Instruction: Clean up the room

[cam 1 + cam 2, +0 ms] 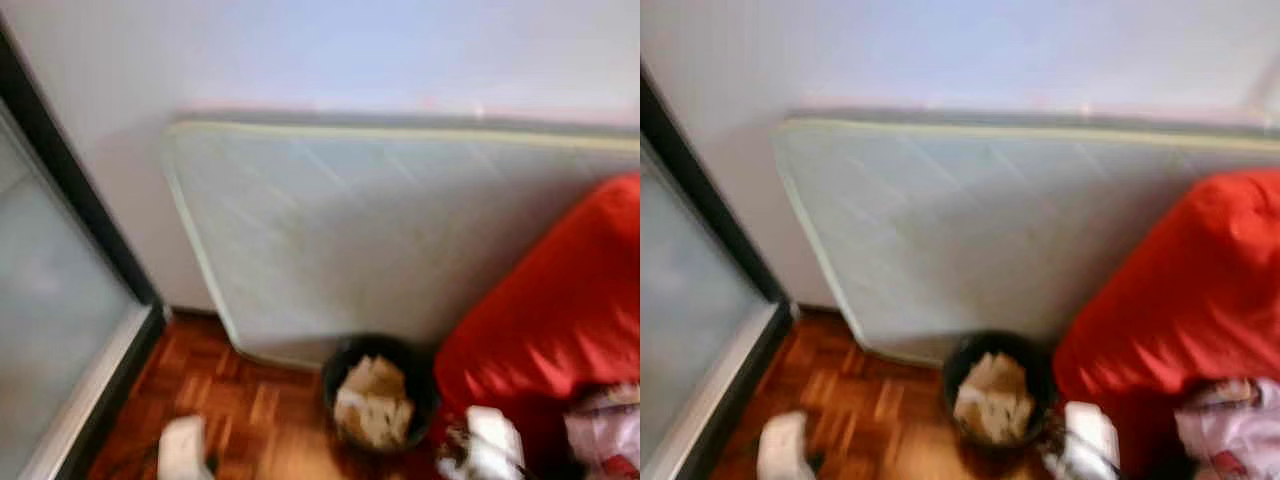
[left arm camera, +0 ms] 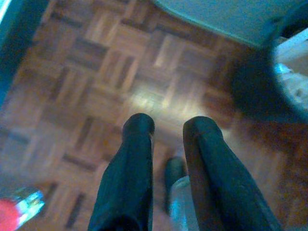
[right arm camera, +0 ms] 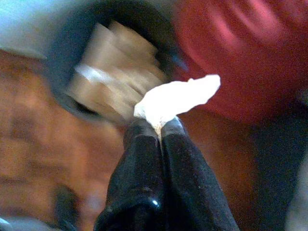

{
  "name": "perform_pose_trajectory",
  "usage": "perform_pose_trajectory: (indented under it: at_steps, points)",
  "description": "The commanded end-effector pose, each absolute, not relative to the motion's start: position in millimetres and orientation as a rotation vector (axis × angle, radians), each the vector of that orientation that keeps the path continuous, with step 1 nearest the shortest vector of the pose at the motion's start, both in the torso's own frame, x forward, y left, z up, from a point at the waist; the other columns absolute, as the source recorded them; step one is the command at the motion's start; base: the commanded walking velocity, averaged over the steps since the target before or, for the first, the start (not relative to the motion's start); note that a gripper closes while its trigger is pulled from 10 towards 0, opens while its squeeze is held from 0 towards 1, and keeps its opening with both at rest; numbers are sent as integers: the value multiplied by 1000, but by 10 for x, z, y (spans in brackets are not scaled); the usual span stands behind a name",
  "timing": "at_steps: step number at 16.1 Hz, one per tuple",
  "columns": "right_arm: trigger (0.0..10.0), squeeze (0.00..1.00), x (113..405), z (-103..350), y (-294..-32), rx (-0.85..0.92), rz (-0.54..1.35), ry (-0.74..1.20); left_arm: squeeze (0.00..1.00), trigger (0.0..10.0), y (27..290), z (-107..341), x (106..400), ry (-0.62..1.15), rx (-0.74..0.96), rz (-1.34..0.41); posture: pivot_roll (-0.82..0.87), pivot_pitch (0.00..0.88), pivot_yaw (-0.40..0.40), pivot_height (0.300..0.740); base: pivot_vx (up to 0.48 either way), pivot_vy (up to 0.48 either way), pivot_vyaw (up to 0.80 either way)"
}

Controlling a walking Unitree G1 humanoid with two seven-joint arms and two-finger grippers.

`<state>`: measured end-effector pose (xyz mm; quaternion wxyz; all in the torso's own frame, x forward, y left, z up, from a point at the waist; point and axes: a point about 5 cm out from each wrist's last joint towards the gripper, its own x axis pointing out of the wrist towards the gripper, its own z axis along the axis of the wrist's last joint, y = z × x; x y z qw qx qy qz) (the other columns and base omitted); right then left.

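A black waste bin (image 1: pixel 375 395) holding crumpled brown cardboard stands on the parquet floor against a leaning mattress. In the right wrist view my right gripper (image 3: pixel 159 127) is shut on a white scrap of paper (image 3: pixel 178 98), held just beside the bin (image 3: pixel 108 72) and the red cushion. My right arm (image 1: pixel 490 440) shows to the right of the bin. My left gripper (image 2: pixel 169 127) is open with nothing between its fingers, pointing down at bare parquet left of the bin; its arm (image 1: pixel 185 450) shows low on the left. All views are blurred.
A pale green mattress (image 1: pixel 400 230) leans on the white wall. A big red cushion (image 1: pixel 560 310) lies to the right, with a white and pink bundle (image 1: pixel 605 430) on it. A dark-framed glass door (image 1: pixel 50 300) stands at the left.
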<state>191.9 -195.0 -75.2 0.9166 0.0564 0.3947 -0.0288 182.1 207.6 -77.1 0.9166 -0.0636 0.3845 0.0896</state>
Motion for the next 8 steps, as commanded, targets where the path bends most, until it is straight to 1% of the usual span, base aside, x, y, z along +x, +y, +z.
perform_pose_trajectory:
  at_steps: [1, 3, 6, 8]
  points:
    - [10000, 0, 1741, -821, -2101, 113, -105, 872, 0, 10000, 2007, -736, 1911, 766, -140, 167, -27, 0, 48, 740, 285, 0, 0]
    - [10000, 0, 1737, -809, -2166, 117, -111, 870, 0, 10000, 2001, -732, 1919, 762, -142, 166, -27, 0, 47, 740, 281, 0, 0]
    - [10000, 0, 1737, -802, -2198, 115, -108, 870, 0, 10000, 1993, -696, 1979, 731, -145, 154, -25, 0, 45, 740, 276, 0, 0]
    - [10000, 0, 1756, -789, -2205, 119, -107, 857, 0, 10000, 1982, -637, 2069, 684, -150, 141, -26, 0, 44, 740, 0, 0, 0]
